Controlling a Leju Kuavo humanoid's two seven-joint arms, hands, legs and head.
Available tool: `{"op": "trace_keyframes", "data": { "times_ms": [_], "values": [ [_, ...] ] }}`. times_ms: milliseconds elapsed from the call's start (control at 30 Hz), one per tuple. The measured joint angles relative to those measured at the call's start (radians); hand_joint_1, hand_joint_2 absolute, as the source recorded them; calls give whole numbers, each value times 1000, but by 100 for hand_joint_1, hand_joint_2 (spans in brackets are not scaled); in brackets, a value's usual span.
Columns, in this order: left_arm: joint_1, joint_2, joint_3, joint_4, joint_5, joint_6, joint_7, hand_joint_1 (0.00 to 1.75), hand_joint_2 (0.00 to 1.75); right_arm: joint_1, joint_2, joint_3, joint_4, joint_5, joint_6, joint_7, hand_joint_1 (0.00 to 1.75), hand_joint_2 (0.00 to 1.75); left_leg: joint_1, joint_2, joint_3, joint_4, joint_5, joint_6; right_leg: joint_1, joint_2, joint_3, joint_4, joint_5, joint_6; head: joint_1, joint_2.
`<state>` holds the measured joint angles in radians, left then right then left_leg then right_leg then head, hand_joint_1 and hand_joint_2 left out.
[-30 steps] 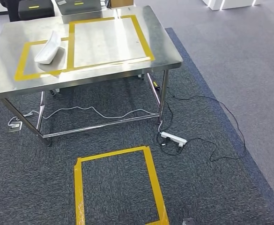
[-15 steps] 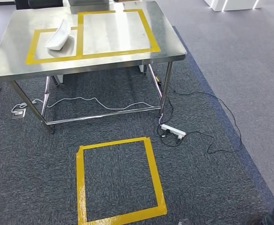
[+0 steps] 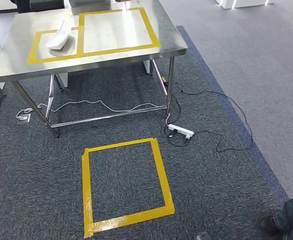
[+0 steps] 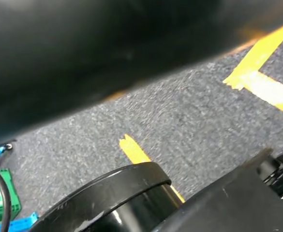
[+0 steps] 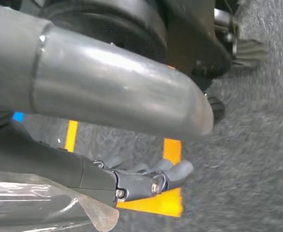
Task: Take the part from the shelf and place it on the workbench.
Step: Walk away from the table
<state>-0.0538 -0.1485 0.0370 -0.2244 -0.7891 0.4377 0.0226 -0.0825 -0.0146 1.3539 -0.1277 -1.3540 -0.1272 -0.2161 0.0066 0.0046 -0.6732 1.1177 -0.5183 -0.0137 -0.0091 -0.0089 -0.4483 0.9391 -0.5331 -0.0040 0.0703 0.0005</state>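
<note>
The white part (image 3: 58, 38) lies on the steel workbench (image 3: 20, 62), inside the smaller of two yellow tape frames (image 3: 33, 50) on its top, close to the tape line shared with the larger frame (image 3: 150, 31). No hand touches it.

On the carpet in front of the workbench lies a yellow tape square (image 3: 85, 192). Near the workbench's right front leg a white power strip (image 3: 180, 131) lies with a black cable (image 3: 228, 100) looping off to the right. A thinner pale cable (image 3: 95, 103) trails under the workbench. A person's shoe and trouser leg (image 3: 286, 220) sit well to the right of the tape square.

In the right wrist view the right hand (image 5: 147, 180) hangs over the carpet and yellow tape, its dark fingers (image 5: 178, 171) lying fairly straight; it seems to hold nothing, though a clear film-like shape beside it is hard to read. The left hand's state cannot be told from the blurred left wrist view.
</note>
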Motion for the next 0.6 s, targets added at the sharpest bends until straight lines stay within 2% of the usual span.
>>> {"op": "trace_keyframes", "data": {
  "times_ms": [33, 67, 100, 133, 167, 200, 233, 267, 300, 333, 400, 433, 467, 500, 567, 600],
  "values": [
    [0, 0, 0, 0, 0, -1, 1, 0, 0, 0, 0, 0, 0, 0, 0, 0, 0, 0, 0, 0, -7, 68, -52, -3, 1, -1, -13, 3, 12, -3, -2, 0],
    [-1, 0, 0, 0, -1, -2, 1, 0, 0, 0, -1, 0, 0, -1, 0, 0, 0, 0, 0, 0, -9, 129, -78, -4, 2, -3, -29, 9, 23, -3, -2, 0],
    [-1, 0, 0, 0, -1, -3, 1, 0, 0, 0, -1, 0, 0, -1, 0, 0, 0, 0, 0, 0, -3, 170, -76, -4, 3, -4, -47, 16, 34, -3, -2, 0],
    [-1, 0, 0, 0, -1, -3, 1, 0, 0, -1, -1, 0, 0, -1, 0, 0, 0, 0, 0, 0, 15, 180, -53, -2, 4, -5, -66, 25, 44, -2, -2, 0],
    [-1, 0, 0, 0, -1, -4, 1, 0, 0, -1, -1, 0, 1, -1, 0, 0, 0, 0, 0, 0, 49, 153, -23, 2, 5, -5, -89, 35, 53, 0, -2, 0],
    [-2, 0, 0, 0, -2, -4, 1, 0, 0, -1, -1, 0, 0, -1, 0, 0, 0, 0, -1, -1, 97, 96, -3, 8, 6, -5, -108, 45, 61, 2, -2, 0],
    [-3, 1, 0, 0, -3, -3, 0, 0, 0, -1, -1, 0, 0, -2, 0, 0, 0, 0, -4, -2, 151, 20, -1, 15, 8, -5, -124, 53, 68, 5, -2, 0],
    [-4, 0, 0, 0, -3, -2, 0, 0, 0, -1, -1, 0, 0, -2, 0, 0, 0, 0, -6, -2, 197, -53, -12, 22, 9, -5, -135, 58, 75, 9, -2, 0],
    [-5, 0, 0, 0, -4, 0, 1, 0, 0, -2, -1, 0, 0, -2, 1, -1, 0, 0, -9, -3, 226, -105, -28, 26, 9, -5, -144, 62, 82, 15, -2, 0],
    [-7, 0, 0, 0, -4, 2, 2, 0, 0, -2, -1, 1, 0, -2, 1, -1, 0, 0, -11, -3, 237, -135, -39, 30, 9, -6, -150, 63, 90, 21, -1, 0],
    [-6, -1, 0, 0, -5, 3, 6, 0, 0, -1, -2, 2, 1, -1, 3, -1, 0, 0, -11, -1, 226, -148, -30, 41, 6, -5, -162, 65, 98, 34, -2, 0],
    [-5, -2, 0, 0, -6, 3, 8, 0, 0, 0, -2, 2, 1, -2, 3, -1, 0, 0, -10, 1, 217, -150, -21, 49, 5, -3, -173, 81, 82, 40, -1, 0],
    [-4, -3, 0, 0, -7, 2, 9, 0, 0, 1, -3, 2, 1, -2, 4, -1, 0, 0, -8, 3, 207, -152, -10, 56, 3, 0, -189, 117, 51, 45, 0, 0],
    [-4, -4, 0, 0, -7, 1, 11, 0, 0, 2, -4, 3, 1, -2, 5, 0, 0, 0, -8, 5, 196, -152, -1, 60, 2, 3, -211, 174, 8, 48, 2, 0],
    [-4, -5, 0, 0, -8, -2, 14, 0, 0, 3, -4, 3, 1, -2, 6, 0, 0, 0, -10, 7, 172, -151, 18, 62, 0, 5, -247, 303, -68, 55, 5, 0],
    [-3, -5, 0, 0, -8, -4, 15, 0, 0, 3, -4, 3, 1, -2, 7, 0, 0, 0, -11, 7, 160, -150, 27, 62, -1, 5, -246, 334, -83, 57, 5, 0]
  ]
}}
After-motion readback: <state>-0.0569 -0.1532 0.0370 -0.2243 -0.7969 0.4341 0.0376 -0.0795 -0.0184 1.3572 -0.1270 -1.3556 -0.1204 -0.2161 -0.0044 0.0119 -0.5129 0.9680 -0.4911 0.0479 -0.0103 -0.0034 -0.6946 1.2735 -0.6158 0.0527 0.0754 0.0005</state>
